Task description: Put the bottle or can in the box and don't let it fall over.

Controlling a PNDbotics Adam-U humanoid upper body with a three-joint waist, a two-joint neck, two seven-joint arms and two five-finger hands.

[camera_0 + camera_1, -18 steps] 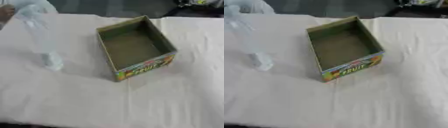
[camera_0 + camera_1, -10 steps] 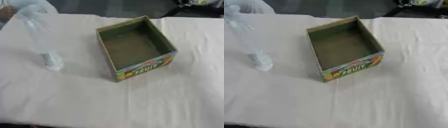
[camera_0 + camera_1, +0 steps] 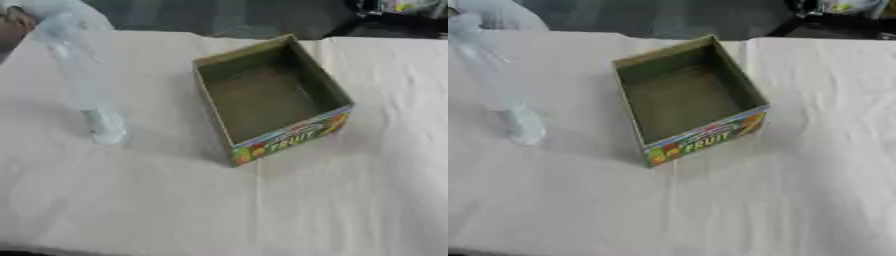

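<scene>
Clear, see-through plastic bottle (image 3: pixel 87 85) stands tilted on the white tablecloth (image 3: pixel 262 210), well left of the open cardboard box with FRUIT printed on its front (image 3: pixel 271 100); box is empty; neither robot hand shows, so can't tell about the fingers.

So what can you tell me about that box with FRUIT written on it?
The box is an open-topped cardboard carton, rectangular, with plain greenish-brown inner walls and floor. Its near short side carries a colourful printed label reading FRUIT, with fruit pictures. It is empty. It stands flat and upright on the white tablecloth, turned somewhat askew, near the middle of the table. Nothing touches it; the clear plastic bottle stands apart, to its left.
</scene>
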